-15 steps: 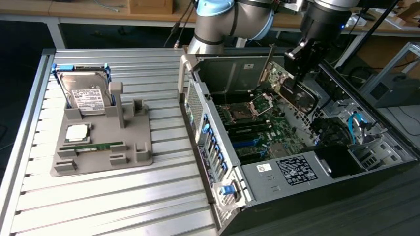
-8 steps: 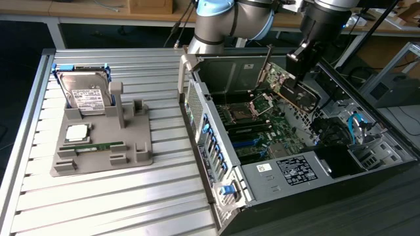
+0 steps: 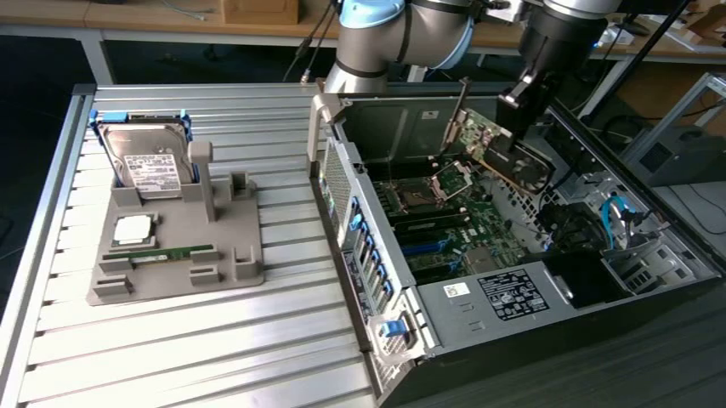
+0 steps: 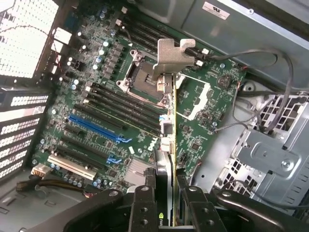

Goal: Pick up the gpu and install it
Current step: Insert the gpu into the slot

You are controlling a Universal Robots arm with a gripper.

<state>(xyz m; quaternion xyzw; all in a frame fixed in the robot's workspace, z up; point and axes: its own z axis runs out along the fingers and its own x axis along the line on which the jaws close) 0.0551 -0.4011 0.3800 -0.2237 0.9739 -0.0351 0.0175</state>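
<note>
Now, gripper (image 4: 169, 205) clamps gpu (image 4: 167, 123), one finger on each side of thin card. Gpu up in air, tilted, over green motherboard (image 4: 91, 92) inside open computer case (image 3: 386, 280). Card not in slot yet. Silver bracket (image 4: 173, 54) at far end of card. Grey holder (image 3: 170, 263) sits on metal table (image 3: 227, 340), at exterior view's left, well apart from case. Holder has hard drive (image 3: 151, 166), square chip (image 3: 134, 228), RAM stick (image 3: 159, 253).
</note>
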